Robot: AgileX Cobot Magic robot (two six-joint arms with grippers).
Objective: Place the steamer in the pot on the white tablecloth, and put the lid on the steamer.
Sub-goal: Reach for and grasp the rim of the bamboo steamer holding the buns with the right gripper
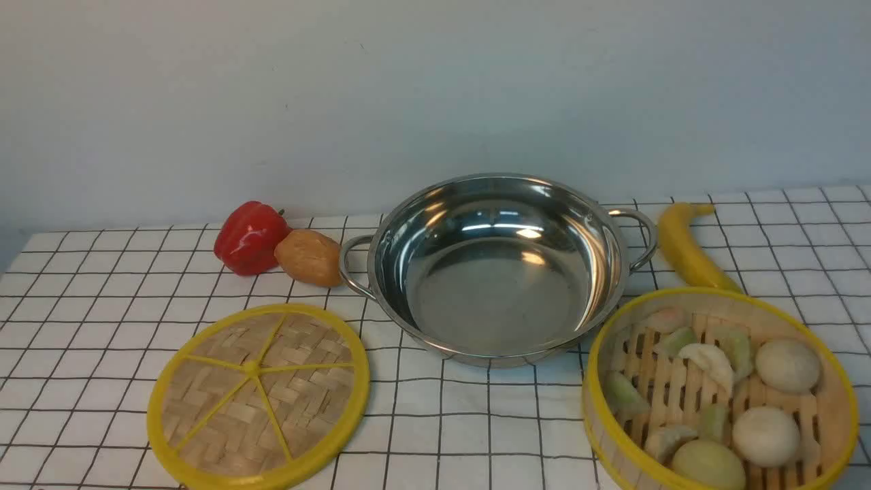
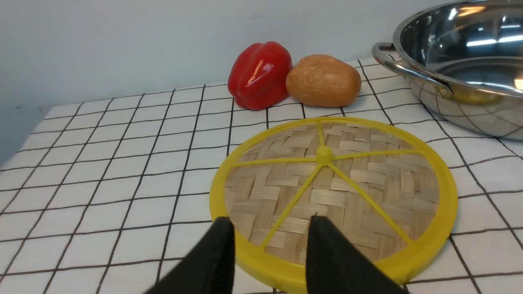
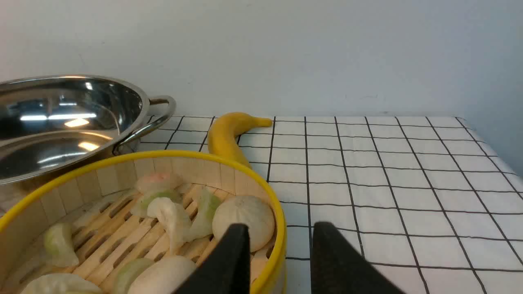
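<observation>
The white tablecloth with its thin black grid covered the whole working surface. The pot stood at the middle toward the far side, empty and shiny, with one loop handle pointing left and one pointing right. The steamer sat on the cloth at the near right, just beside the pot's near-right edge and outside it. It held pale buns and greenish dumplings on its slatted floor. The lid lay flat on the cloth at the near left, apart from the pot, spokes facing up.

A red pepper and a brown potato-like piece touched each other at the far left, the brown piece just beside the pot's left handle. A yellow banana lay to the right of the pot, its near end hidden behind the steamer's far rim.

Neither arm appeared in the front view. In the left wrist view, the left end effector hung over the lid's near rim with its two black fingers spread apart, gripping nothing. In the right wrist view, the right end effector was likewise spread wide and empty. One finger was over the steamer's inside and the other outside its yellow rim; whether either touched the rim could not be told.
</observation>
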